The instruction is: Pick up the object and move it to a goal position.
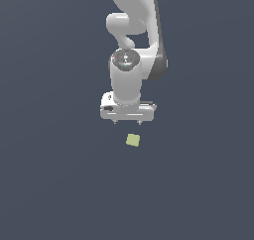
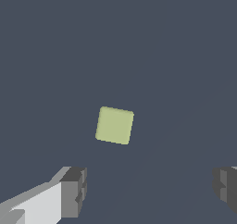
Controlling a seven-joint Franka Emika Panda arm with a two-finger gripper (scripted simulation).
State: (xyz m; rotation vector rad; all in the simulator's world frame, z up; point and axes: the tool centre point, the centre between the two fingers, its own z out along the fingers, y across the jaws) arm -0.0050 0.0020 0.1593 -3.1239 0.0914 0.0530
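Observation:
The object is a small pale yellow-green cube (image 1: pixel 133 140) lying flat on the dark grey surface, slightly turned. In the wrist view the cube (image 2: pixel 115 125) sits near the middle, apart from both fingers. My white gripper (image 1: pixel 127 121) hangs above the surface, just beyond the cube in the exterior view, not touching it. It is open: the two dark fingertips (image 2: pixel 74 192) stand far apart with nothing between them, the gap much wider than the cube.
The white arm (image 1: pixel 131 45) rises behind the gripper toward the top of the exterior view. A plain dark grey surface (image 1: pixel 59 184) surrounds the cube. No goal marker shows.

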